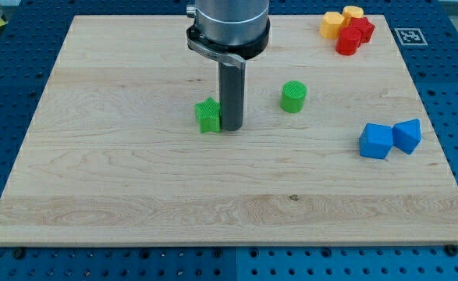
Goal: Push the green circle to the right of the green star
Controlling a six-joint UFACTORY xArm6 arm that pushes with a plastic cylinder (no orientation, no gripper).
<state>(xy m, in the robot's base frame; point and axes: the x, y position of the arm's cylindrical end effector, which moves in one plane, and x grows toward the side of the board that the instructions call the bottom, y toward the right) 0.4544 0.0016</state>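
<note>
The green star point(207, 115) lies left of the board's middle. My tip point(231, 127) stands right against the star's right side. The green circle point(293, 97) stands to the right of the star and a little higher in the view, about a rod's width clear of my tip on its right.
The wooden board point(135, 203) fills the view. Two yellow blocks point(334, 24) and two red blocks point(353, 36) cluster at the top right corner. Two blue blocks point(377, 141) point(406, 134) lie near the right edge. A marker tag point(409, 36) sits beyond the top right corner.
</note>
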